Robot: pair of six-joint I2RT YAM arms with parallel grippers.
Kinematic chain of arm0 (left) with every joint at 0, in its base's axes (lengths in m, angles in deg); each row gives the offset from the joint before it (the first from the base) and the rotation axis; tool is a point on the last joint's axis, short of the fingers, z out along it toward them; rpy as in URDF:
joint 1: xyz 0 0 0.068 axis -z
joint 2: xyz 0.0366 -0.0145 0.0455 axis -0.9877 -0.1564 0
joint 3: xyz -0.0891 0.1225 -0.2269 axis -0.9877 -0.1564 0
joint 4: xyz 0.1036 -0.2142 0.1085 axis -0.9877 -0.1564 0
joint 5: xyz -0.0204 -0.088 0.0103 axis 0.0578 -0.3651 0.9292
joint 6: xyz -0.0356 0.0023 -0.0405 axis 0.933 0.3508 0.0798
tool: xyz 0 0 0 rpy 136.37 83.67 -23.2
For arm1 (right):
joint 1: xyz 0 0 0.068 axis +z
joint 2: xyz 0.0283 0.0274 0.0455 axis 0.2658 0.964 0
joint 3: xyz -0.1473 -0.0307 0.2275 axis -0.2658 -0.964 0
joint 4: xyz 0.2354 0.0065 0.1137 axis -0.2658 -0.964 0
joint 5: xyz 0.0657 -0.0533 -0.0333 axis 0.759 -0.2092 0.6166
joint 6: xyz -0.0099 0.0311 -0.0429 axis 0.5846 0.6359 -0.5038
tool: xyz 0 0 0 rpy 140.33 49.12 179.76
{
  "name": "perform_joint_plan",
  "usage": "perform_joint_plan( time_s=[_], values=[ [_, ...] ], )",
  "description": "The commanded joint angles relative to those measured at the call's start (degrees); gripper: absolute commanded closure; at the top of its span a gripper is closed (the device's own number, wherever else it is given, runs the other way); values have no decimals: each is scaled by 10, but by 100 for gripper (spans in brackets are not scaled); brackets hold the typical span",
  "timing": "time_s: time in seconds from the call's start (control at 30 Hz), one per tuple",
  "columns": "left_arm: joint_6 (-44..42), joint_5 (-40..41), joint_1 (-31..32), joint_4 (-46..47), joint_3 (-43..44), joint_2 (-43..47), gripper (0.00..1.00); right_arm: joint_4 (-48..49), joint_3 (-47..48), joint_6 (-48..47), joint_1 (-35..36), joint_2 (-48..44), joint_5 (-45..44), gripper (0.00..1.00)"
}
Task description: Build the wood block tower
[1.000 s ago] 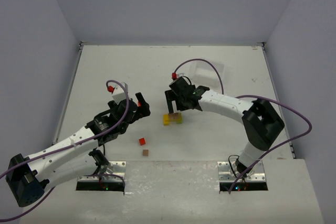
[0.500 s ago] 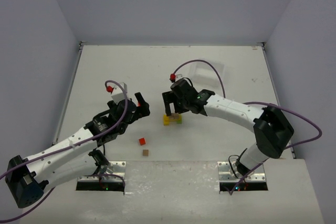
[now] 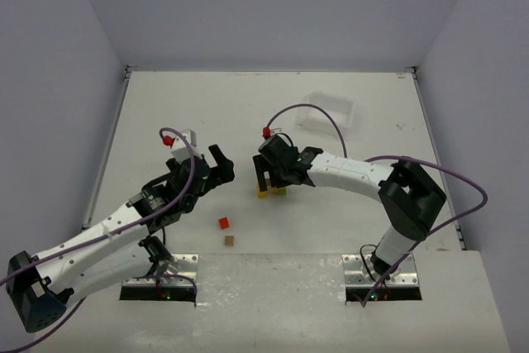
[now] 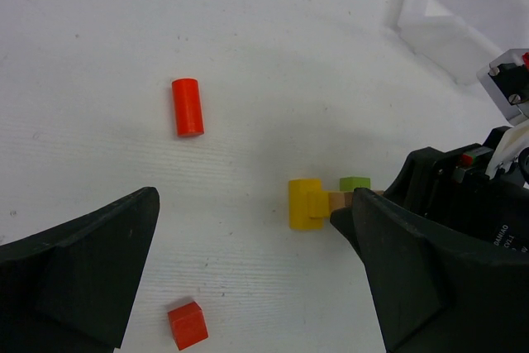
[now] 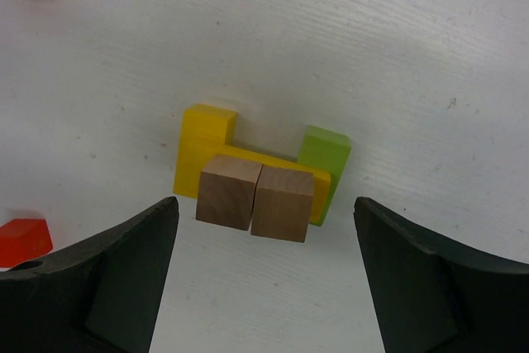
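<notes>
**Block tower: 2 brown cubes up top, both grippers open**

Going L to R. The left gripper [image 3: 215, 171] hangs over the table [image 3: 207, 105] w/ its fingers spread wide and nothing between them. In its wrist cam the jaws frame table with a red cube and a yellow block in view. It sits well to the left of the stack.

A red cylinder [image 4: 187, 107] lies on its side out in the open. Nearer the arm bases there's a loose red cube [image 3: 223, 222], and a brown cube [image 3: 229, 240] just below it, close but not touching.

The wood block tower [image 5: 256, 179] is about mid-table. A yellow piece [image 5: 202, 142] and a green block [image 5: 325, 155] form the base. On top are two plain brown cubes [image 5: 256, 194], side by side and touching.

The right gripper [image 3: 271, 181] is right over the tower, also open. There's one finger on each side of the blocks w/ a gap both ways, so no contact afaict.

A clear tray [image 3: 326, 112] sits farther back and to the right, well apart from everything.
</notes>
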Motion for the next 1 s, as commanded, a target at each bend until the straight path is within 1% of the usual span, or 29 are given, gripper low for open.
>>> perform_joint_plan(
  time_s=[0.0,0.13,0.23,0.97],
  values=[
    [-3,7,3,19,-1,13,0,8,20,20,5,1,-18,16],
    [-2,6,2,19,-2,11,0,21,15,22,7,2,-10,28],
    [-3,5,2,20,-2,9,0,21,17,26,7,5,-7,35],
    [-3,0,3,25,-7,12,0,19,13,63,13,6,-15,38]
  ],
)
